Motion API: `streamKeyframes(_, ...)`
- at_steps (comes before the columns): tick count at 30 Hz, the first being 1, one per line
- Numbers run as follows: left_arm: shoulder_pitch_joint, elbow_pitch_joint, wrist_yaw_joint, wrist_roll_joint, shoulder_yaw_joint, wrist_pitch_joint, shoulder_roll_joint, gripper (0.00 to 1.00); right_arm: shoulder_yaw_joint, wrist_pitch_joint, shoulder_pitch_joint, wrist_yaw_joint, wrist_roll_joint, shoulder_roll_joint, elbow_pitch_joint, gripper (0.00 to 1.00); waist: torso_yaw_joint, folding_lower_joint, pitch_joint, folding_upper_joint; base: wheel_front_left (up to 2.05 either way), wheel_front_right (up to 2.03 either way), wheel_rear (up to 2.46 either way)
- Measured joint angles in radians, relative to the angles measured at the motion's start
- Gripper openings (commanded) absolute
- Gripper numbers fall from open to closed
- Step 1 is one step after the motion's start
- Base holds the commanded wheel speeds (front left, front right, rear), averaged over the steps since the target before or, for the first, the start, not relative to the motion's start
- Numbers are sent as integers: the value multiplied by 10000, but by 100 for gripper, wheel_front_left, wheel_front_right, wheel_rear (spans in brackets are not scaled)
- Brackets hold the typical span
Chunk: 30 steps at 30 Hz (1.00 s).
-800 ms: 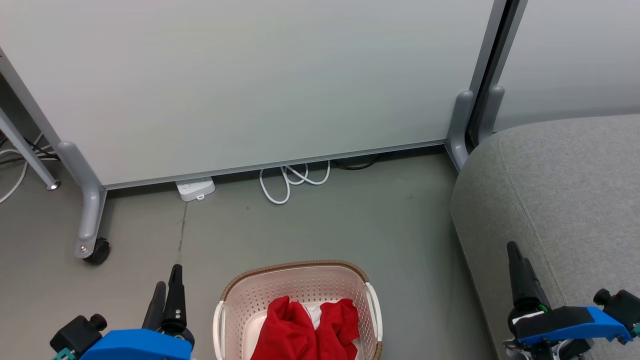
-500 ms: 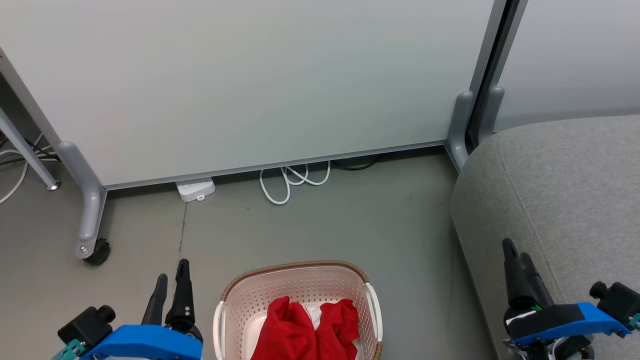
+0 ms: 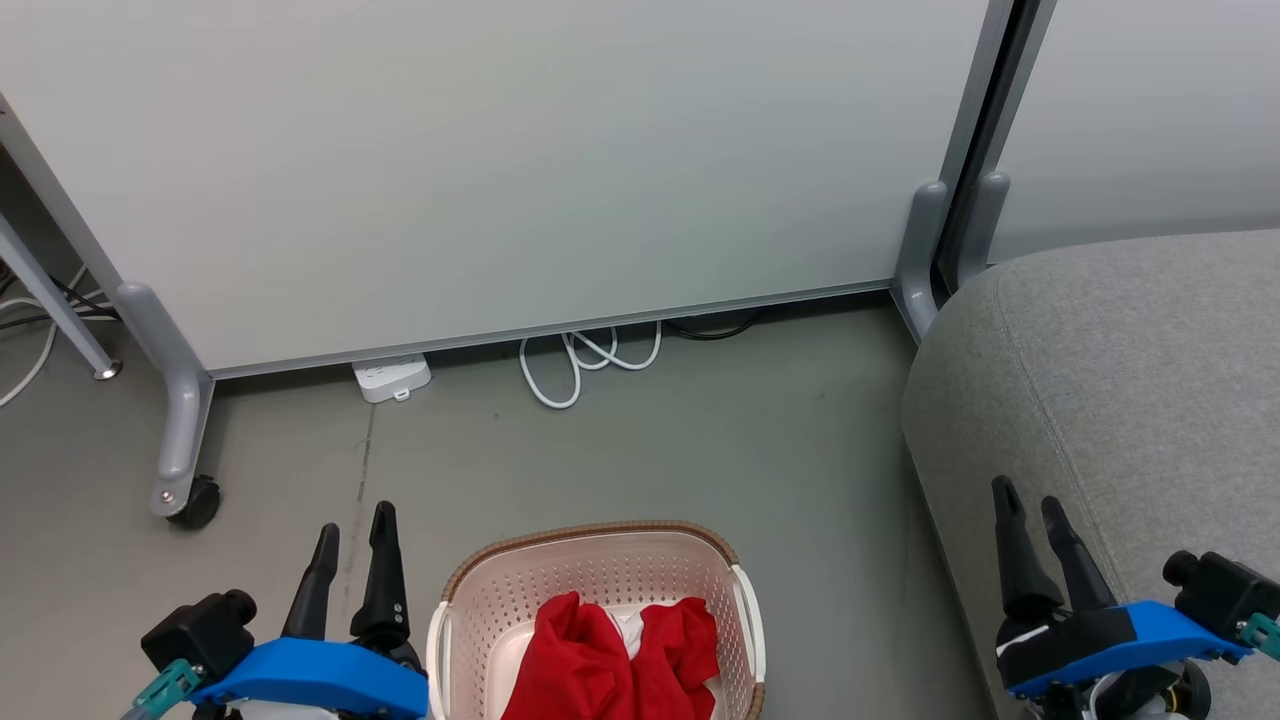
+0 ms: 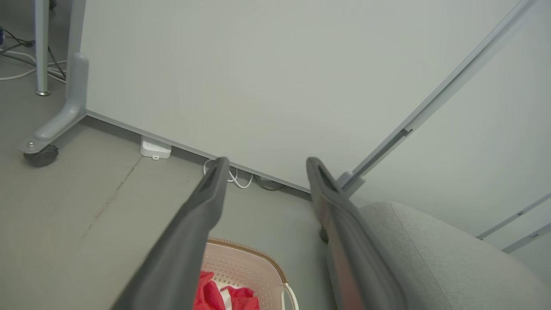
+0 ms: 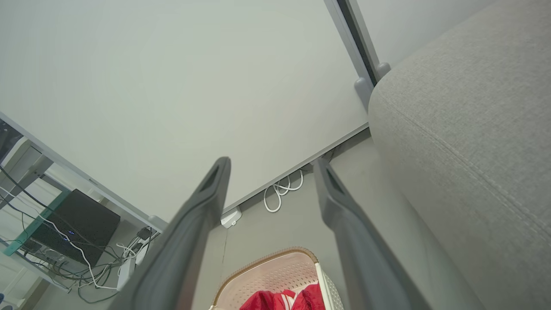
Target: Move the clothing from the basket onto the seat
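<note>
The clothing [image 3: 615,660], bright red with a white patch, lies bunched in the cream basket [image 3: 600,560] on the floor at the bottom centre of the head view. It also shows as red clothing [image 4: 215,297] in the basket [image 4: 249,265] in the left wrist view, and as clothing [image 5: 288,299] in the basket [image 5: 275,269] in the right wrist view. The grey seat [image 3: 1130,400] fills the right side. My left gripper [image 3: 352,520] stands open left of the basket, holding nothing. My right gripper [image 3: 1028,492] stands open over the seat's front edge, empty.
A white partition panel [image 3: 500,170] on castor feet [image 3: 190,500] stands behind the basket. A power strip [image 3: 390,378] and a coiled white cable [image 3: 580,362] lie at its base. Bare grey floor [image 3: 700,440] lies between panel, basket and seat.
Both grippers have turned so that the gap between their fingers shows wider. The left one has shifted right toward the basket, the right one slightly left. Basket and clothing have not moved.
</note>
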<state>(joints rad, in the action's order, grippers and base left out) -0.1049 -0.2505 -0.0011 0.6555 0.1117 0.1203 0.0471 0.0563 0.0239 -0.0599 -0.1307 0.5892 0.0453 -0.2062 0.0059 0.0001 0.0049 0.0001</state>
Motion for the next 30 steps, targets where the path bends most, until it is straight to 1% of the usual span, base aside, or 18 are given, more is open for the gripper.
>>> streamKeyframes(15, -140, -10, 159, -1164, 249, 391, -6, 100, 44, 86, 19, 0, -1684, 4, 140, 100, 6, 0, -47, -1, 0, 0, 0)
streamKeyframes(30, -230, -410, 245, -2113, 568, 750, -8, 100, 6, 211, 34, 0, -3237, 10, 259, 100, -4, 0, -87, 0, 0, 0, 0)
